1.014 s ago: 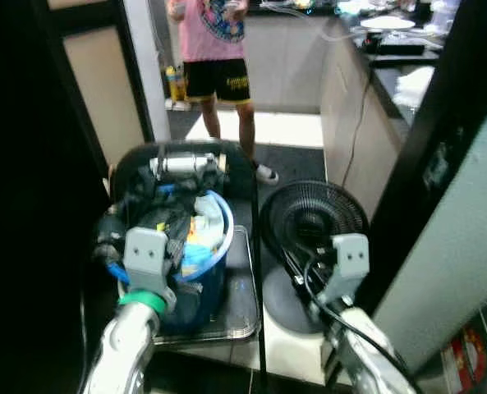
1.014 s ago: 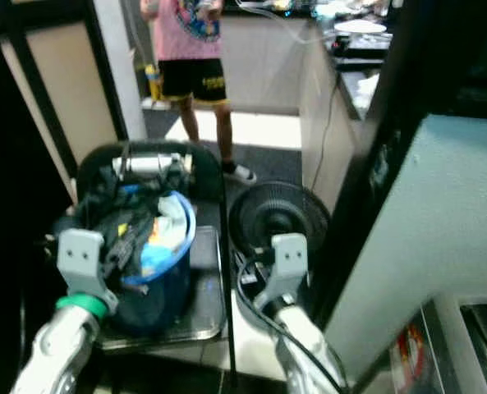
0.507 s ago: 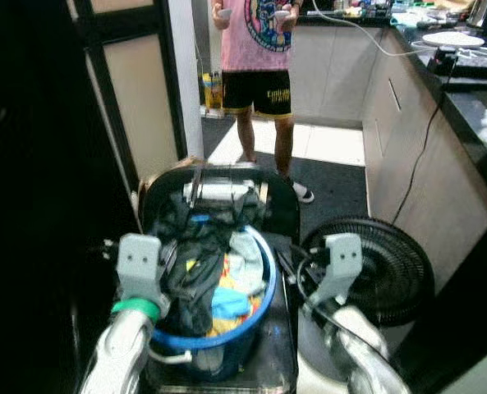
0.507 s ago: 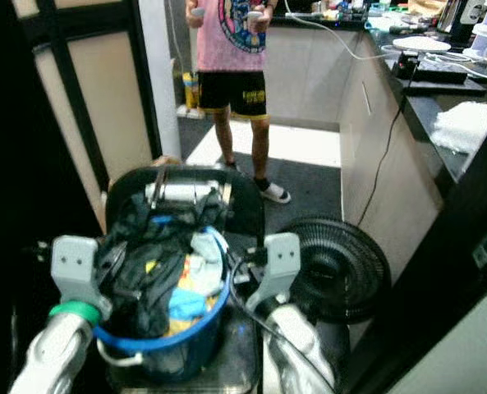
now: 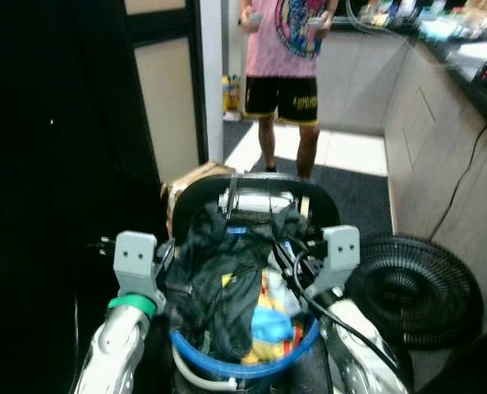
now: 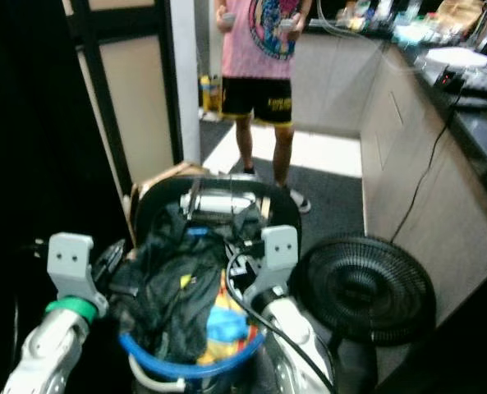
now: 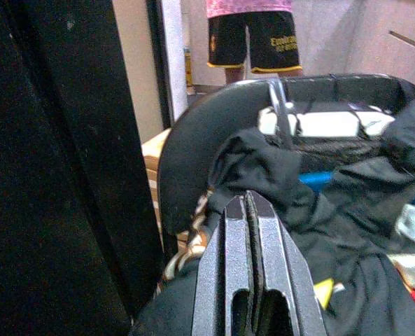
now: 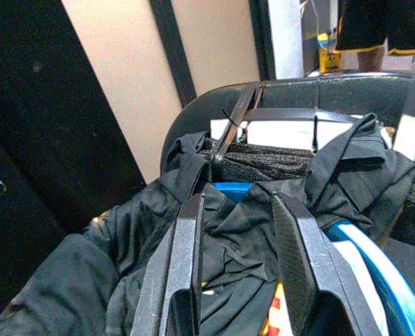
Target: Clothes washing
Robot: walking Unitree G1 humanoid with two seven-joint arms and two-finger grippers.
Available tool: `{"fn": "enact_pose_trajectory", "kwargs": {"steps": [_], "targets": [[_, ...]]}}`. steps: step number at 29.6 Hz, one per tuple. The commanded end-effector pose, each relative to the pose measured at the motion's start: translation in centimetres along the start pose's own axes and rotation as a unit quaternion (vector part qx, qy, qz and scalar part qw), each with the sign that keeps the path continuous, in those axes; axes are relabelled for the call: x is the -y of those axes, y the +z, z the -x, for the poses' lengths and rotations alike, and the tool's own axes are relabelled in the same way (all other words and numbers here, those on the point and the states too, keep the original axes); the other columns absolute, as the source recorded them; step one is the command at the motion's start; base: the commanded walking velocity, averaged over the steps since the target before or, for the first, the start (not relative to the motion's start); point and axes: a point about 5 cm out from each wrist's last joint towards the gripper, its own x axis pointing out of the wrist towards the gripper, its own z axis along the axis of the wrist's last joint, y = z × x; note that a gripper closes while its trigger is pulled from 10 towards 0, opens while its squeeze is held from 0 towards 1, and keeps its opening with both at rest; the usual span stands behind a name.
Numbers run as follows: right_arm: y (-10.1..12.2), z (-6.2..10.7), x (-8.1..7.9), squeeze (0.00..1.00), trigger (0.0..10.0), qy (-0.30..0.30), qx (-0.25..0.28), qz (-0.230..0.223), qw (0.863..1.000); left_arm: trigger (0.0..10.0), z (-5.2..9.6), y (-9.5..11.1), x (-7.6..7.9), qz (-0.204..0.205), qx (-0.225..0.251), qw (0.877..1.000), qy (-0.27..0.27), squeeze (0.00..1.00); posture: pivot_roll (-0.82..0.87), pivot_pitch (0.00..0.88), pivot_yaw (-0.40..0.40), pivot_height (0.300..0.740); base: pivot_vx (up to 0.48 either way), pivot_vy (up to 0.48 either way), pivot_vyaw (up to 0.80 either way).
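Observation:
A blue laundry basket full of clothes stands right in front of me. A black garment lies draped over its top, with bright yellow and blue clothes beside it. My left gripper is shut, its tips held clear of the black garment at the basket's left side. On the basket's right side my right gripper is open and hovers just above the same garment, with the blue rim close by.
A dark curved chair back rises just behind the basket. A black floor fan lies to the right. A person in a pink shirt stands ahead on the kitchen floor. A dark door frame borders the left, counters the right.
The view has swung left, so the basket now sits centred and the fan has slid to the right. Both arms have shifted left with it, so my right gripper is now over the basket's right side.

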Motion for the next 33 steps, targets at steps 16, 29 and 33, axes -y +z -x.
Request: {"fn": "enact_pose_trajectory", "kwargs": {"steps": [16,29,33], "targets": [[-0.6,-0.5,-0.2,0.0,10.0,-0.001,-0.032,0.017,0.999,10.0,0.5,-0.8,-0.2,-0.018,-0.017,1.0,-0.004,0.0,-0.01,0.024,0.065,0.74,0.0,0.0,0.0],[-0.5,-0.4,1.2,0.0,10.0,-0.046,-0.031,0.026,0.998,10.0,0.5,-1.2,-0.4,-0.011,-0.029,0.999,-0.008,0.0,-0.02,0.025,0.072,0.74,0.0,0.0,0.0],[-0.7,-0.5,1.0,0.0,10.0,-0.042,-0.033,0.031,0.998,10.0,0.4,-1.2,-0.2,-0.009,-0.027,1.0,-0.006,0.0,-0.02,0.025,0.067,0.74,0.0,0.0,0.0]]}}
